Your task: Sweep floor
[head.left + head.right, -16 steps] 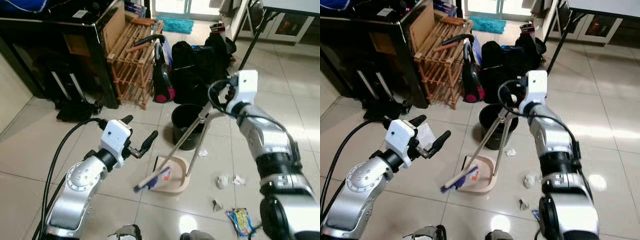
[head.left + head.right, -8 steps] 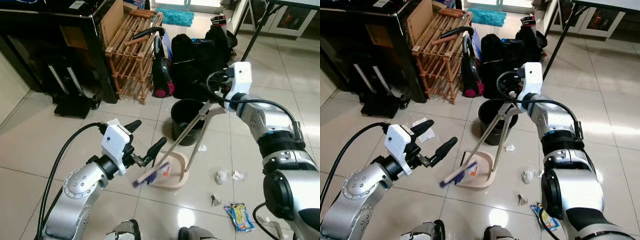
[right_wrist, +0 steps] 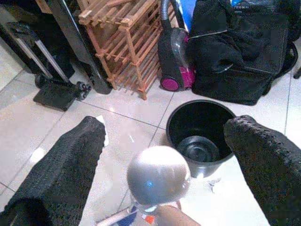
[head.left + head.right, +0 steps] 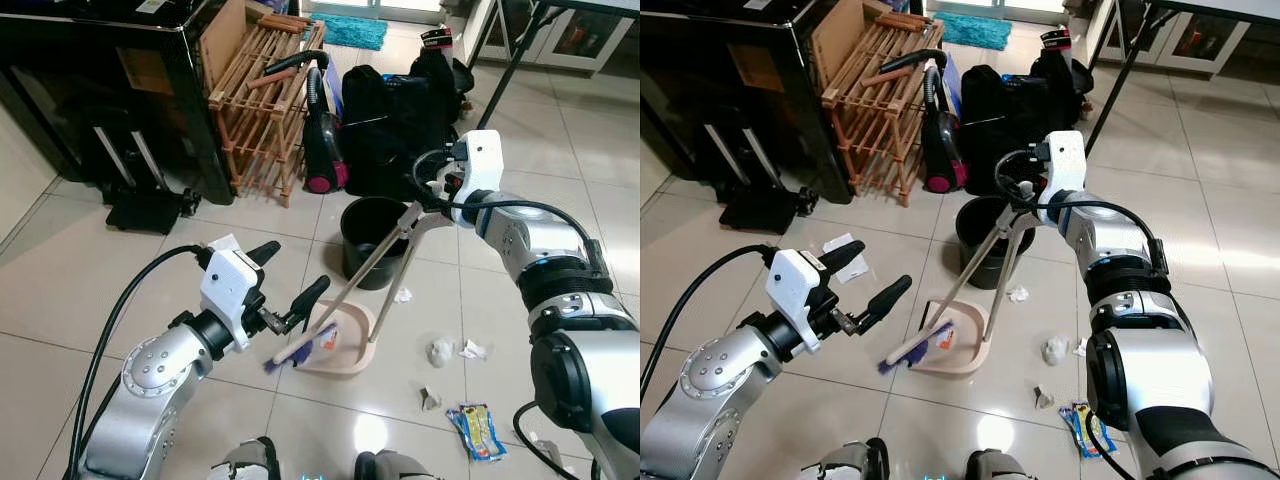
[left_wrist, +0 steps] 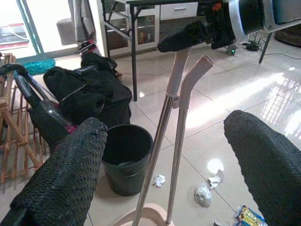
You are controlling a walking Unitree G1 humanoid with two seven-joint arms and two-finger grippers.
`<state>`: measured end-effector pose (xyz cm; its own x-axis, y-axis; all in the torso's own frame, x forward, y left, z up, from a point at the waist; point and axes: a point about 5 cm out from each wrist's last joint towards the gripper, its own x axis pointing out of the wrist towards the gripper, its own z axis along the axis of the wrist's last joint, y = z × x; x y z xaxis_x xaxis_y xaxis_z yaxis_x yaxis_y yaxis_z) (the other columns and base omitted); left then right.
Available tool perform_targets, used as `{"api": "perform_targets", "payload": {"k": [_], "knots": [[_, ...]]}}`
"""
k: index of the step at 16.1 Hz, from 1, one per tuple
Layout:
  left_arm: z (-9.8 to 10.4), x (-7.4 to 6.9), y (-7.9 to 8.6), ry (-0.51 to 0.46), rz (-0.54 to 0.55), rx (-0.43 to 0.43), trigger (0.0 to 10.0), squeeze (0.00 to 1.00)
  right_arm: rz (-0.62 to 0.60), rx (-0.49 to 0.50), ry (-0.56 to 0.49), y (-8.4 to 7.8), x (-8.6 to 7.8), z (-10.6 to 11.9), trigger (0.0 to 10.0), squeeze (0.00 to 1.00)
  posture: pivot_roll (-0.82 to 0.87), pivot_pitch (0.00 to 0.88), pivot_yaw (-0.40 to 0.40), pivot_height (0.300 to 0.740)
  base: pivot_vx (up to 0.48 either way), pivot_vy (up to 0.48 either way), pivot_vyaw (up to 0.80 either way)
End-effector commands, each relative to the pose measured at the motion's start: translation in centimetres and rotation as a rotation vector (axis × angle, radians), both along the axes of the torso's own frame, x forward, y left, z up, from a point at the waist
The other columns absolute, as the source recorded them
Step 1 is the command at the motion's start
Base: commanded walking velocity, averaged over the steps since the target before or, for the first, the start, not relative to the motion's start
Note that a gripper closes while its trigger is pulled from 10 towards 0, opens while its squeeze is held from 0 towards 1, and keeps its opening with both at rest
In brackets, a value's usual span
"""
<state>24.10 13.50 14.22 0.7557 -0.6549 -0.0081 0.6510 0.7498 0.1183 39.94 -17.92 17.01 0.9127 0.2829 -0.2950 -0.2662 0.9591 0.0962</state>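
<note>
A broom leans with its metal handle slanting up from a blue-and-white brush that rests in a beige dustpan on the tiles. The dustpan's own long handle rises beside it. My right gripper is open at the top of both handles, its fingers either side of the rounded handle end. My left gripper is open, low and just left of the broom handle, apart from it. Crumpled paper and a wrapper lie on the floor to the right.
A black bin stands right behind the dustpan. Behind it are a black bag, a vacuum cleaner and a wooden rack. A dark cabinet stands at the left. More paper scraps lie near the bin.
My left gripper has stayed near the broom handle, still open. My right gripper has stayed at the handle tops. The camera has shifted slightly.
</note>
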Motion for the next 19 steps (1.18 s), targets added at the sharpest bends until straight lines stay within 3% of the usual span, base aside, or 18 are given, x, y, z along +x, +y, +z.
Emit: {"api": "perform_targets", "payload": {"k": [1, 8, 9, 10, 11, 12, 13, 19], "knots": [[-0.04, -0.29, 0.03, 0.008, -0.005, 0.007, 10.0, 0.00, -0.002, -0.010, 0.003, -0.43, 0.17, 0.47, 10.0, 0.00, -0.04, 0.185, -0.020, 0.740, 0.000, 0.000, 0.00], [0.03, -0.39, -0.05, 0.009, -0.006, 0.000, 10.0, 0.00, -0.003, 0.014, 0.028, -0.41, 0.27, 0.35, 10.0, 0.00, -0.03, 0.192, -0.026, 0.740, 0.000, 0.000, 0.00], [0.05, -0.38, 0.01, 0.010, -0.004, -0.001, 10.0, 0.00, -0.001, 0.021, 0.036, -0.33, 0.26, 0.27, 8.6, 0.00, -0.03, 0.188, -0.027, 0.740, 0.000, 0.000, 0.00], [0.07, -0.36, 0.00, 0.008, -0.006, 0.001, 10.0, 0.00, 0.000, 0.021, 0.038, -0.32, 0.26, 0.24, 3.7, 0.00, -0.03, 0.190, -0.028, 0.740, 0.000, 0.000, 0.00], [0.06, -0.38, -0.02, 0.009, -0.006, 0.000, 10.0, 0.00, 0.001, 0.020, 0.039, -0.31, 0.24, 0.16, 2.2, 0.00, -0.03, 0.190, -0.028, 0.740, 0.000, 0.000, 0.00], [0.04, -0.40, -0.02, 0.009, -0.006, 0.000, 10.0, 0.00, 0.003, 0.019, 0.040, -0.28, 0.23, 0.12, 3.9, 0.00, -0.03, 0.188, -0.029, 0.740, 0.000, 0.000, 0.00], [0.02, -0.44, -0.02, 0.010, -0.005, -0.001, 10.0, 0.00, 0.004, 0.011, 0.040, -0.28, 0.22, 0.08, 9.8, 0.00, -0.03, 0.189, -0.029, 0.740, 0.000, 0.000, 0.00], [-0.04, -0.57, -0.12, 0.012, -0.007, -0.004, 10.0, 0.00, 0.007, 0.001, 0.046, -0.28, 0.18, -0.15, 10.0, 0.00, -0.03, 0.192, -0.031, 0.740, 0.000, 0.000, 0.00]]}}
